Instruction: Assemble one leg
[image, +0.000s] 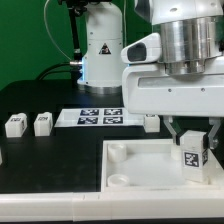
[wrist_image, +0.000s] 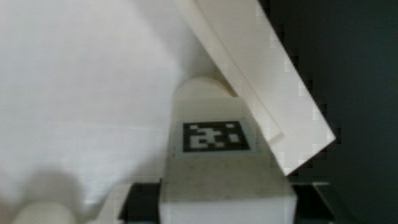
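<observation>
My gripper (image: 193, 152) is shut on a leg (image: 193, 158), a small white post with a marker tag on its face. It holds the leg upright over the large white square panel (image: 140, 170), near the panel's corner at the exterior view's right. In the wrist view the leg (wrist_image: 217, 150) runs between my dark fingers (wrist_image: 150, 200) and its far end meets the panel (wrist_image: 89, 90) beside the panel's raised rim (wrist_image: 267, 90). Two more legs (image: 15, 126) (image: 42, 123) lie on the table at the exterior view's left. Another leg (image: 150, 121) lies behind the panel.
The marker board (image: 97, 117) lies flat on the black table behind the panel. A round corner socket (image: 118, 152) shows at the panel's corner at the exterior view's left. The arm's white base (image: 98, 45) stands at the back.
</observation>
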